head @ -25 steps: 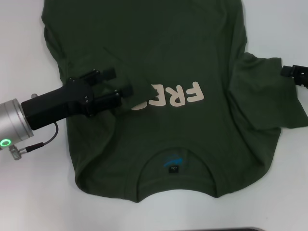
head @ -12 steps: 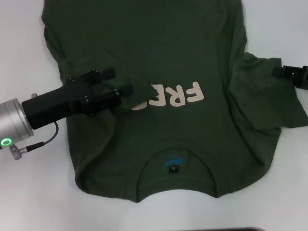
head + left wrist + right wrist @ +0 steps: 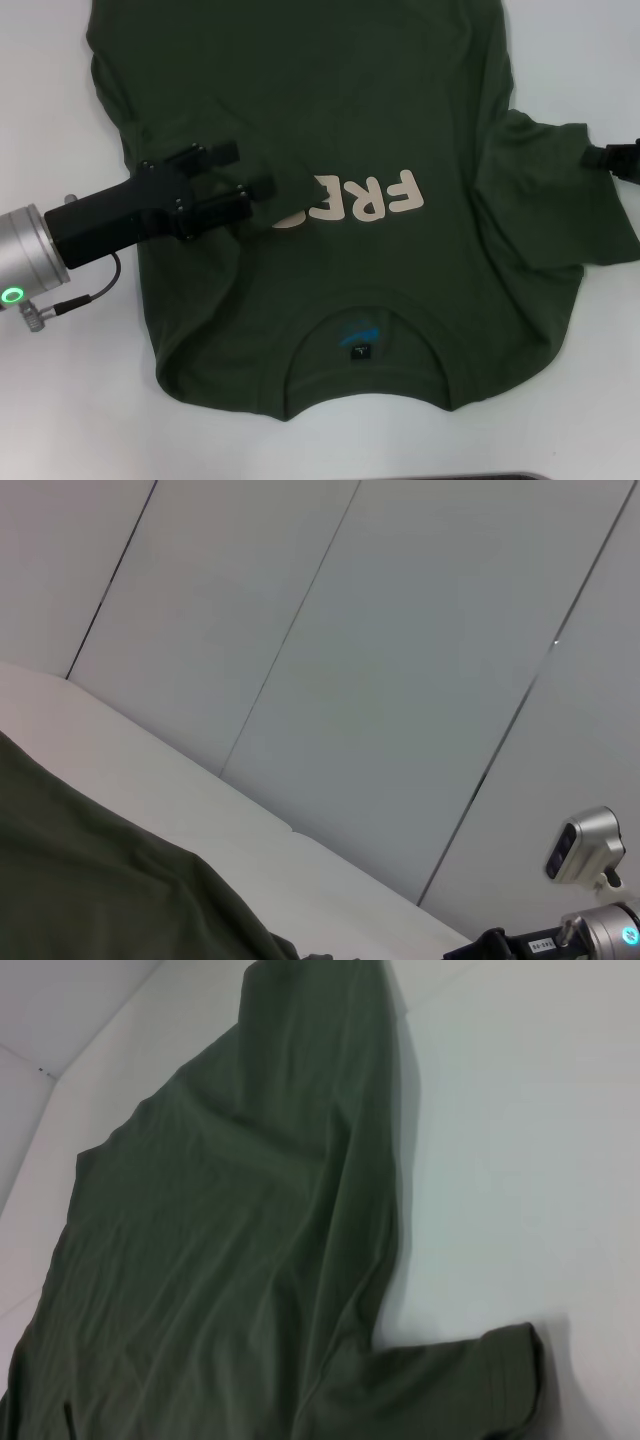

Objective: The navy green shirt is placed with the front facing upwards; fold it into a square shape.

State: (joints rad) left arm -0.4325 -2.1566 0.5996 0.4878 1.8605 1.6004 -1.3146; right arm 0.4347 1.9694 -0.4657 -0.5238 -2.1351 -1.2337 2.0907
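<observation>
Your navy green shirt point(image 3: 330, 200) lay flat on the white table point(image 3: 60, 400), left sleeve folded over the lettering. Left gripper point(image 3: 245, 178) stayed open at that sleeve. Right gripper point(image 3: 612, 158) was closing at the right sleeve's edge; grip indeterminable.

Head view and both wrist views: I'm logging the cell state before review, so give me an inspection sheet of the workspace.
Surface: white table, bare around the shirt.
Job's things: navy green shirt spread front up, collar nearest the robot; left sleeve folded over the chest, hiding part of the cream letters; right sleeve spread out.
Clutter: nothing seen.
Grippers: left hand at the folded sleeve; right hand at the right sleeve's edge.
Cables: thin black lead by the left arm.
Surroundings: pale panelled wall.
</observation>
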